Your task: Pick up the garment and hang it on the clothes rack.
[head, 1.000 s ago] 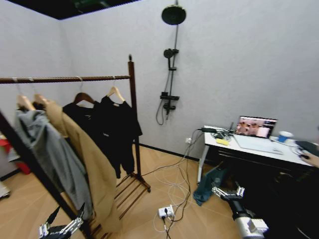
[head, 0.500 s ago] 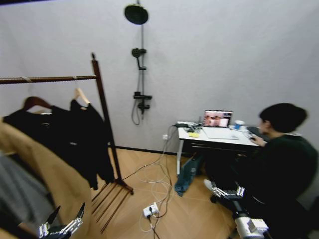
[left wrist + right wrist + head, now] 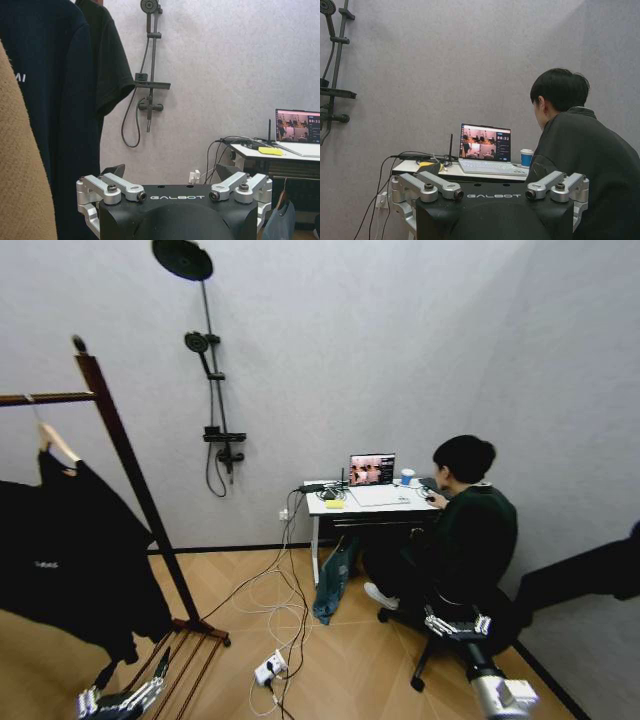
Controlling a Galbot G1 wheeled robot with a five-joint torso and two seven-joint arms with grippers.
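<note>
Grey walls, a shower stand (image 3: 205, 390) and a person at a laptop bench (image 3: 365, 502) fill the room ahead, with the clothes rack (image 3: 130, 480) off to the robot's left. The garment (image 3: 75, 550) hangs from the rack's rod on its wooden hanger, long axis running straight down — up and left of the left gripper (image 3: 125, 695), the nearer arm, whose fingers are spread wide and empty. Low on the other side, the right gripper (image 3: 455, 625) is likewise spread — well apart from the rack.

I see matt black cloth on the garment (image 3: 70, 560), hung from a pale wooden hanger (image 3: 58, 444) — the clothes rack (image 3: 135, 490) beside it is dark, smooth wood; my left gripper (image 3: 175, 192) shows brushed metal on matt black plastic.
</note>
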